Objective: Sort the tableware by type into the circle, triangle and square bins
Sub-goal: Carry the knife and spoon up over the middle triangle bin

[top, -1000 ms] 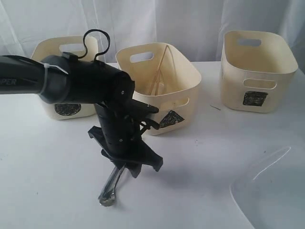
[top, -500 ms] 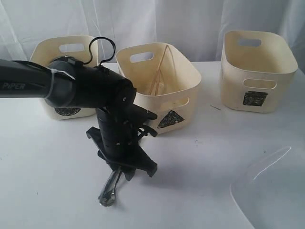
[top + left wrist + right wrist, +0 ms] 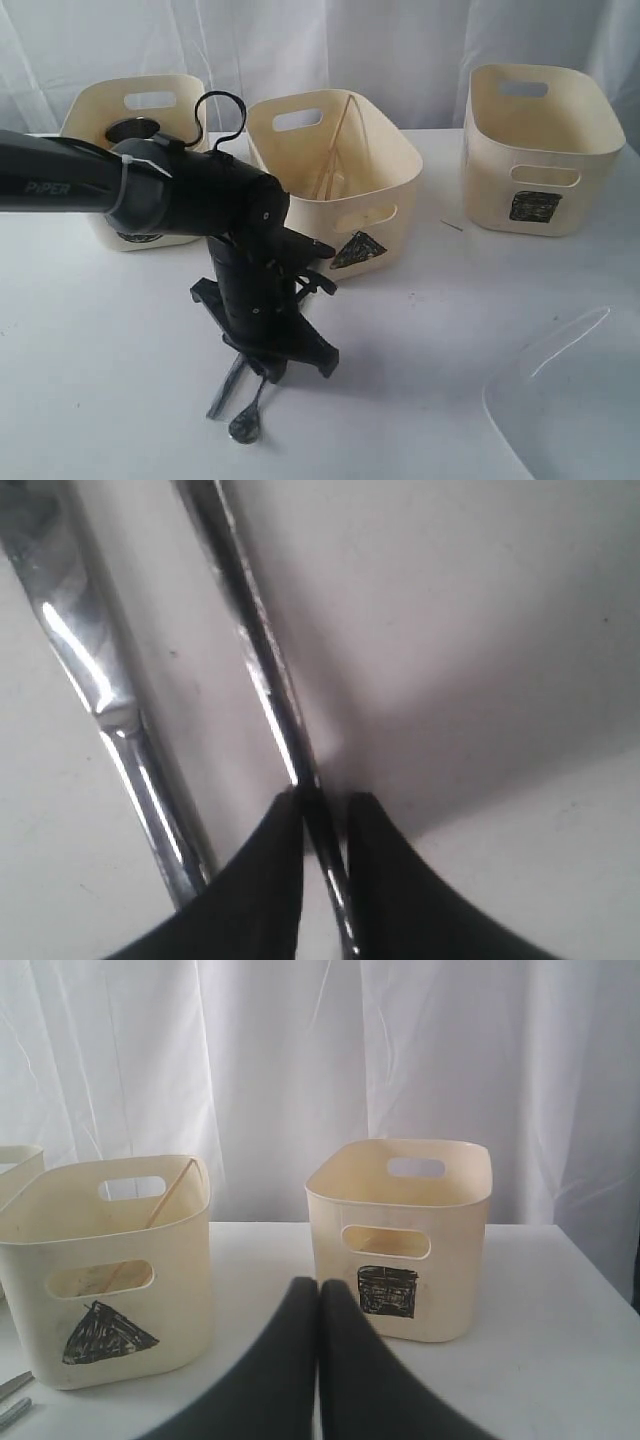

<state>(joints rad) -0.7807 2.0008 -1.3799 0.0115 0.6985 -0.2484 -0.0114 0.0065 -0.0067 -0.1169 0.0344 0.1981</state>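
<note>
My left gripper (image 3: 266,372) points down at the table in front of the triangle bin (image 3: 390,190), closing on the thin handle of a steel spoon (image 3: 246,426). In the left wrist view both black fingers (image 3: 270,880) flank that spoon handle (image 3: 250,630), and a steel knife (image 3: 90,670) lies beside it on the table. The knife (image 3: 224,388) lies just left of the spoon. Wooden chopsticks (image 3: 336,140) lean inside the triangle bin. The circle bin (image 3: 95,115) stands at the left and the square bin (image 3: 540,150) at the right. My right gripper (image 3: 319,1286) is shut on nothing.
A large white square plate (image 3: 570,410) lies at the front right corner. A dark steel rim (image 3: 130,130) shows inside the circle bin. The right wrist view faces the triangle bin (image 3: 110,1260) and square bin (image 3: 400,1230). A white curtain hangs behind the table.
The left arm has shifted slightly lower. The spoon has swung away from the knife, its bowl now further right and nearer the front.
</note>
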